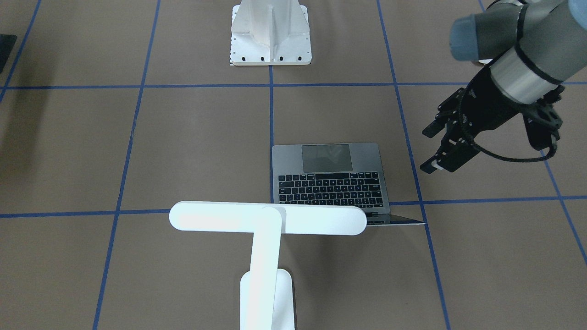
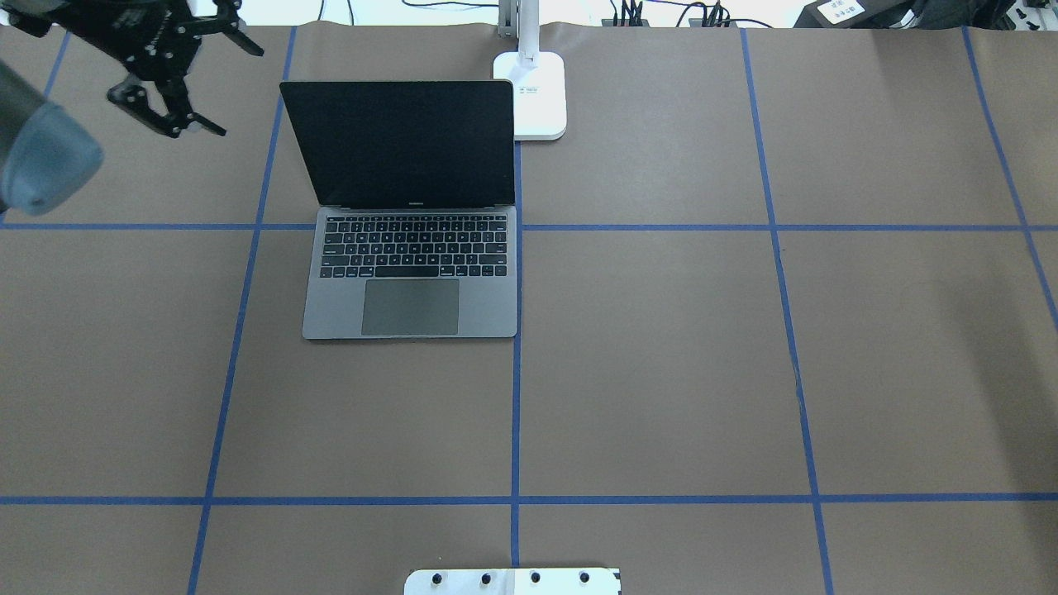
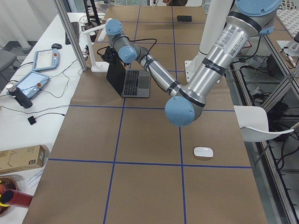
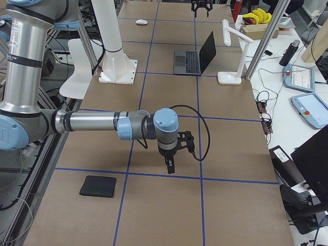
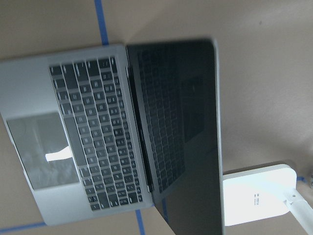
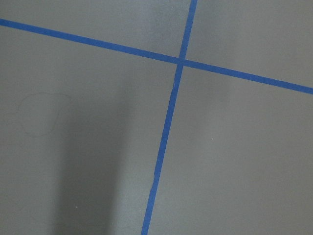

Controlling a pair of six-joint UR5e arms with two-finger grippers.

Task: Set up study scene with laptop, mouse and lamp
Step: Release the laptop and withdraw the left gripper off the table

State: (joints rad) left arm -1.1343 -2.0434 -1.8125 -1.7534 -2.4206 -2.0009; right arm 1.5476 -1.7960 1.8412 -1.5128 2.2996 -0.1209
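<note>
- The mouse [image 3: 203, 151] shows only in the side views, well apart from the laptop [image 2: 411, 285].
- Left gripper [image 1: 426, 150] jaws apart, empty; right gripper [image 4: 169, 168] jaws: apart.

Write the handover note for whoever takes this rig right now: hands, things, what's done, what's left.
Left hand: open, empty, hovering beside the screen of the laptop.
Right hand: low over the table toward the robot's right end; open.
Done, seemingly: laptop open, the lamp standing at its back corner.
The mouse lies alone toward the left end, apart from both.
Likely left: bring it beside the laptop.
</note>
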